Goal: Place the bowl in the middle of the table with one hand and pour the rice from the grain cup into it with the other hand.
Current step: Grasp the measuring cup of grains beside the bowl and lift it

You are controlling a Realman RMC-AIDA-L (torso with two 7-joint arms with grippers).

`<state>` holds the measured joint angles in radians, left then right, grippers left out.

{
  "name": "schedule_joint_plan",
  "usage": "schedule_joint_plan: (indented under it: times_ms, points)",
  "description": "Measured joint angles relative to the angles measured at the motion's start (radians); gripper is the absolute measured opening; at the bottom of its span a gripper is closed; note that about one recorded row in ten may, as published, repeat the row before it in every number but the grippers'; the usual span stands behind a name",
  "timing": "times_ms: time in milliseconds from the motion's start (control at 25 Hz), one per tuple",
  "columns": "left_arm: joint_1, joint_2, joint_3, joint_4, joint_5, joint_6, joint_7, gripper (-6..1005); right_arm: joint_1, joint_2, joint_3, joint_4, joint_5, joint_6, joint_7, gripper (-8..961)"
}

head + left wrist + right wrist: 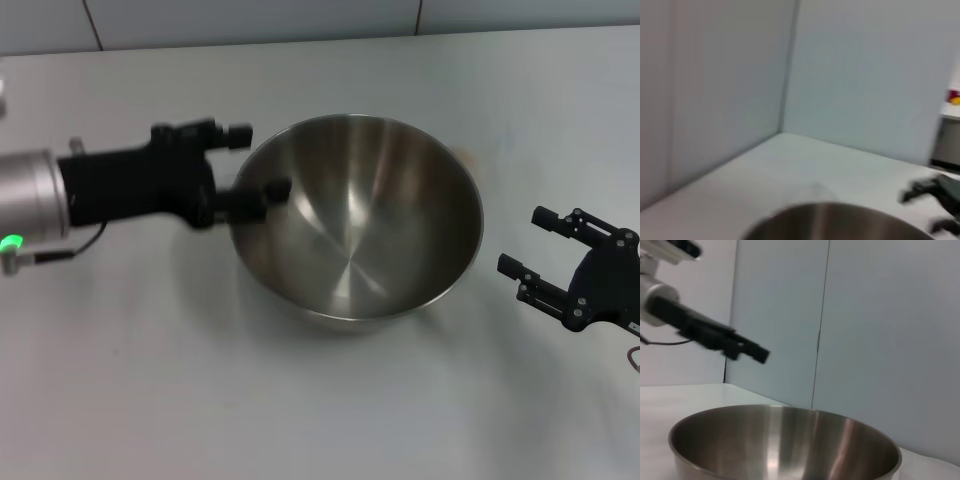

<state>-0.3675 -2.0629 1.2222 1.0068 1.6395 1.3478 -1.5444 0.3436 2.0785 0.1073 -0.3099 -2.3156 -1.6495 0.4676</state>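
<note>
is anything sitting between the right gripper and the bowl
Nothing visible does. In the head view only bare white table lies between the open right gripper and the steel bowl. The left gripper is on the bowl's opposite side, at its rim. No grain cup shows.

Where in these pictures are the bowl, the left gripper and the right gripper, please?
bowl [360,215]: head view, shiny inner wall.
left gripper [262,160]: head view, between its fingertips at the bowl's rim.
right gripper [525,243]: head view, between its open fingertips, beside the bowl.
</note>
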Motion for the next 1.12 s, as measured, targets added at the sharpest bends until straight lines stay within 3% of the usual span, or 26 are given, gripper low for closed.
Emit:
schedule_joint_plan:
  times_ms: [240,440,560,1120]
  points:
    - [0.073,-0.001,-0.004,0.004,-0.001,0.130,0.114,831,-0.001,0.001,0.001,0.000,0.009,0.000,-0.002,663]
    - [0.123,0.001,-0.064,0.000,-0.002,0.252,0.161,831,-0.010,0.002,0.013,0.000,0.015,0.002,-0.004,662]
    - [0.139,-0.003,-0.149,-0.032,-0.003,0.359,0.209,831,-0.012,0.002,0.035,0.000,0.016,0.002,-0.005,662]
    - [0.132,-0.004,-0.175,-0.122,-0.004,0.393,0.262,831,-0.019,0.000,0.129,0.016,0.016,0.004,-0.039,662]
